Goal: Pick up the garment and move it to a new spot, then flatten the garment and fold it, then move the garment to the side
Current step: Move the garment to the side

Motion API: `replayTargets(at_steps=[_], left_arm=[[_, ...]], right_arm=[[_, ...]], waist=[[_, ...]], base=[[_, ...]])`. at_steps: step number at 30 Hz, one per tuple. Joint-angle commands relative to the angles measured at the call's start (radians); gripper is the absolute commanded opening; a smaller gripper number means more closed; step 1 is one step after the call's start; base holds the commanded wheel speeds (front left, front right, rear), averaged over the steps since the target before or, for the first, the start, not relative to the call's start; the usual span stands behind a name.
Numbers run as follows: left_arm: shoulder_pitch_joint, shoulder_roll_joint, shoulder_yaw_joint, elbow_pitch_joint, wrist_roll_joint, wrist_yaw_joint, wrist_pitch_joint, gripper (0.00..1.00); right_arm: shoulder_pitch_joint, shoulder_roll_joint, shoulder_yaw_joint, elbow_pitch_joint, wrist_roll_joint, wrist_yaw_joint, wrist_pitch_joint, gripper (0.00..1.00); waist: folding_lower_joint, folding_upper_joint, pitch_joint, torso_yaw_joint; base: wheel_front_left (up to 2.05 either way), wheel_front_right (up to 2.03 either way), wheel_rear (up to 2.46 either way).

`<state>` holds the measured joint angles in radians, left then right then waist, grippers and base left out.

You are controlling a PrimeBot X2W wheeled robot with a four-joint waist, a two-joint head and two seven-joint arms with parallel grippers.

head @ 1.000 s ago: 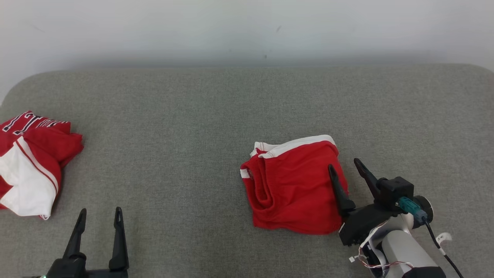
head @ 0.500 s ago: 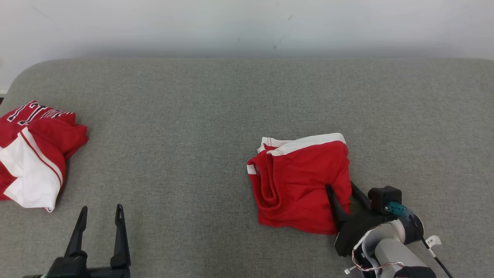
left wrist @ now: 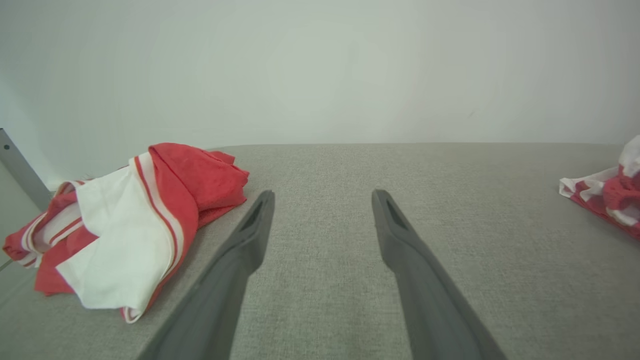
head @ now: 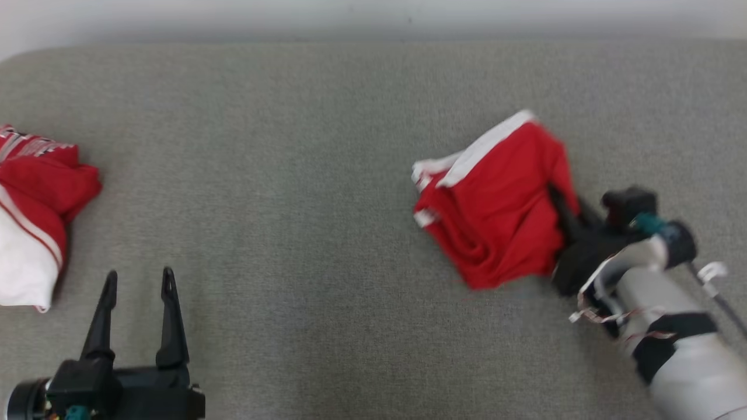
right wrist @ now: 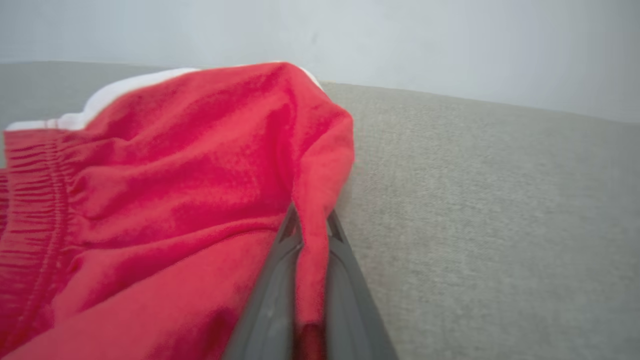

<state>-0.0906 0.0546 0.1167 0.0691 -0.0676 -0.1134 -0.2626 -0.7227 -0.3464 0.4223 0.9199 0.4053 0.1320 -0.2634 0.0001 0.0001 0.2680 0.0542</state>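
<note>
The garment (head: 496, 204) is a pair of red shorts with a white band, bunched on the grey padded surface at centre right; it also shows in the right wrist view (right wrist: 165, 200) and at the far right edge of the left wrist view (left wrist: 607, 197). My right gripper (head: 560, 204) has its fingers shut on the garment's right edge. In the right wrist view a fold of red cloth is pinched between its fingers (right wrist: 270, 295). My left gripper (head: 137, 286) stands open at the lower left, with nothing between its fingers (left wrist: 240, 250).
A second red and white garment (head: 29, 221) lies crumpled at the far left edge of the grey padded surface (head: 280, 175); the left wrist view shows it too (left wrist: 125, 225). A pale wall (head: 373, 14) runs behind the surface.
My right gripper has shut on the garment's right edge and pulled it up and to the right, tilting it. The head camera has shifted. The left gripper stays open.
</note>
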Motion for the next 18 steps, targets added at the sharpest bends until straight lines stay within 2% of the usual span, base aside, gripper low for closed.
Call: replayTargets(at_steps=[1, 11, 18], left_arm=[[-0.020, -0.002, -0.001, -0.014, -0.003, 0.004, -0.003, 1.00], [-0.095, 0.011, 0.001, -0.115, 0.019, 0.002, -0.003, 1.00], [-0.132, 0.045, 0.030, -0.214, 0.045, 0.004, -0.003, 1.00]], right_arm=[[-0.022, -0.024, 0.009, -0.005, 0.008, -0.003, 0.001, 0.00], [-0.204, -0.268, 0.110, -0.070, 0.019, -0.003, 0.018, 0.00], [-0.314, -0.394, 0.135, -0.110, 0.042, -0.003, 0.043, 0.00]], waist=[[-0.0001, -0.0001, 0.072, -0.036], [-0.0001, -0.0001, 0.247, -0.119], [-0.0001, -0.0001, 0.343, -0.181]], base=[[0.00, 0.00, 0.00], [0.00, 0.00, 0.00], [0.00, 0.00, 0.00]])
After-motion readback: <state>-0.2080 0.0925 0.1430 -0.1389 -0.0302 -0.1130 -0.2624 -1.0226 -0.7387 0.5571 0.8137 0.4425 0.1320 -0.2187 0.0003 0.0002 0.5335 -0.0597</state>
